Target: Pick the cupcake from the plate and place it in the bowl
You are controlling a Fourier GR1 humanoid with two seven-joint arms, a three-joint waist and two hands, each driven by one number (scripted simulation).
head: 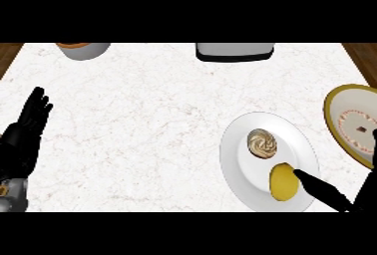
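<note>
Fingers [318, 185] of your right hand [346, 196] stretch straight over the plate [239, 149] near the cupcake [262, 143] (left hand [26, 129] rests, fingers straight).

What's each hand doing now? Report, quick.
Left hand: open, fingers straight, resting at the left edge, holding nothing.
Right hand: open, a finger over the plate rim, holding nothing.

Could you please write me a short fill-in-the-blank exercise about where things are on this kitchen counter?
1. The swirl-topped brown cupcake sits on the round ____ plate.
2. The flat yellow disc lies on the same plate, on the side ____ the robot than the cupcake.
3. The yellow-rimmed bowl stands at the counter's ____ edge.
4. The robot's left hand rests ____, fingers up.

Missing words: white; nearer; right; open
</note>
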